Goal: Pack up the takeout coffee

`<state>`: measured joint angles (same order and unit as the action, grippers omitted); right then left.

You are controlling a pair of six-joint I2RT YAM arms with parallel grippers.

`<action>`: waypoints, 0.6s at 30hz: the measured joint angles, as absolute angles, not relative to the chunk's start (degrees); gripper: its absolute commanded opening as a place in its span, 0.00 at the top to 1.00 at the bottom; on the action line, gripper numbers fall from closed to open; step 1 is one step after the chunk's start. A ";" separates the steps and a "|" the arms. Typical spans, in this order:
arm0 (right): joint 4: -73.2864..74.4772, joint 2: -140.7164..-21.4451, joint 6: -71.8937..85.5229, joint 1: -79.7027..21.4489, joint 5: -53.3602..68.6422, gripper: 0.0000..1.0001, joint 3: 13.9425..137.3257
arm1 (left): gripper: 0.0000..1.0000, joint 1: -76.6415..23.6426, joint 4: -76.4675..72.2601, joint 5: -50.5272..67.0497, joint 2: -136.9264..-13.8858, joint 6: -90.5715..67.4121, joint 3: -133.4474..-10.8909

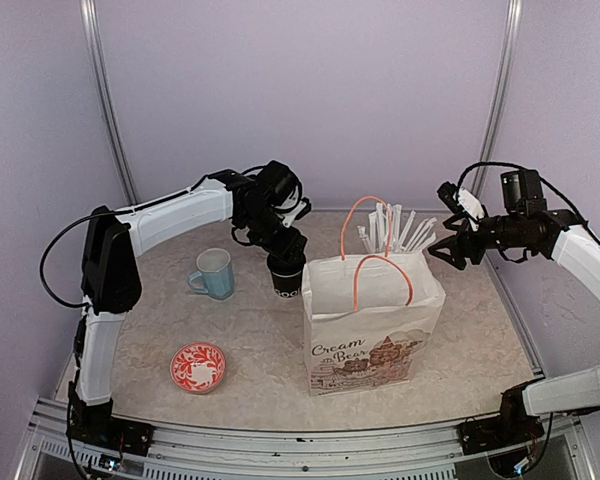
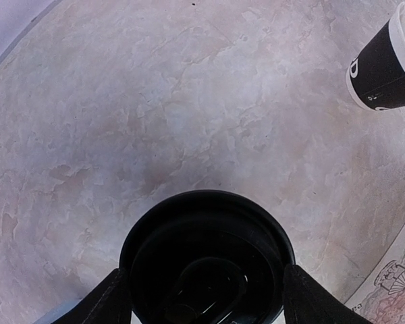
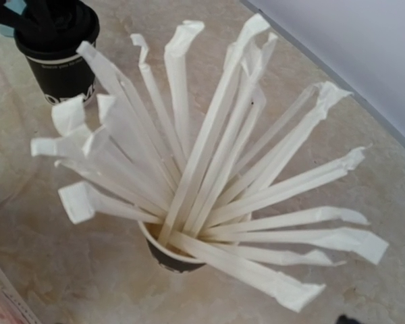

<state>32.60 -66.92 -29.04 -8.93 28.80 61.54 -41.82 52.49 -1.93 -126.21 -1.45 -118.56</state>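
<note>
**Ann:** Left gripper (image 1: 286, 252) hangs right over the takeout coffee (image 1: 286, 283), pointing down at a tilt, with one finger (image 2: 104, 304) on each side of the black lid (image 2: 206, 260)!

**Ben:** Has it got hold?

**Ann:** Can't tell. Both fingers sit right at the lid's rim, but the wrist view doesn't settle whether that's contact or a sliver of gap.

**Ben:** And where's the cup?

**Ann:** Upright on the table (image 1: 480, 330), lid on, left of centre toward the far side. It's between the light blue mug (image 1: 213, 273) on its left and the open paper bag (image 1: 372, 320) on its right, touching neither.

**Ben:** The other arm?

**Ann:** Right gripper (image 1: 442, 248) hovers far right, jaws spread, nothing in them. It's just beside the white straws (image 3: 209, 169) fanning out of a second black cup (image 3: 170, 262) beyond the bag.

**Ben:** Anything nearer?

**Ann:** Red patterned saucer (image 1: 198, 366), near left, well apart from everything.
</note>
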 measured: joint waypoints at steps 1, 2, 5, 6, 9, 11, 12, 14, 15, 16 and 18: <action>32.60 -66.92 -29.04 -8.93 28.86 0.15 61.54 | 0.26 -41.82 52.47 -1.91 -126.32 -1.48 -118.63; 32.60 -66.92 -29.04 -8.93 28.95 0.15 61.54 | 0.26 -41.82 52.45 -1.89 -126.39 -1.48 -118.67; 32.60 -66.92 -29.04 -8.93 29.19 0.15 61.54 | 0.25 -41.89 52.45 -1.83 -126.41 -1.45 -118.72; 32.60 -66.92 -29.04 -8.93 29.26 0.15 61.54 | 0.23 -41.93 52.47 -1.85 -126.43 -1.45 -118.76; 32.60 -66.92 -29.04 -8.93 29.41 0.15 61.52 | 0.23 -42.11 52.47 -2.04 -126.52 -1.43 -118.78; 32.60 -66.92 -29.04 -8.93 29.52 0.15 61.52 | 0.23 -42.35 52.45 -2.24 -126.61 -1.41 -118.78; 32.62 -66.92 -29.04 -8.93 29.58 0.15 61.52 | 0.23 -42.46 52.45 -2.39 -126.63 -1.41 -118.80; 32.60 -66.92 -29.04 -8.93 29.65 0.15 61.52 | 0.23 -42.65 52.42 -2.81 -126.78 -1.37 -119.00; 32.62 -66.92 -29.04 -8.93 29.67 0.15 61.52 | 0.23 -42.74 52.40 -2.98 -126.82 -1.37 -119.07; 32.60 -66.92 -29.04 -8.93 29.71 0.15 61.52 | 0.23 -42.81 52.40 -3.14 -126.85 -1.32 -119.09; 32.62 -66.92 -29.04 -8.93 29.82 0.15 61.39 | 0.23 -42.92 52.40 -3.44 -126.85 -1.26 -119.09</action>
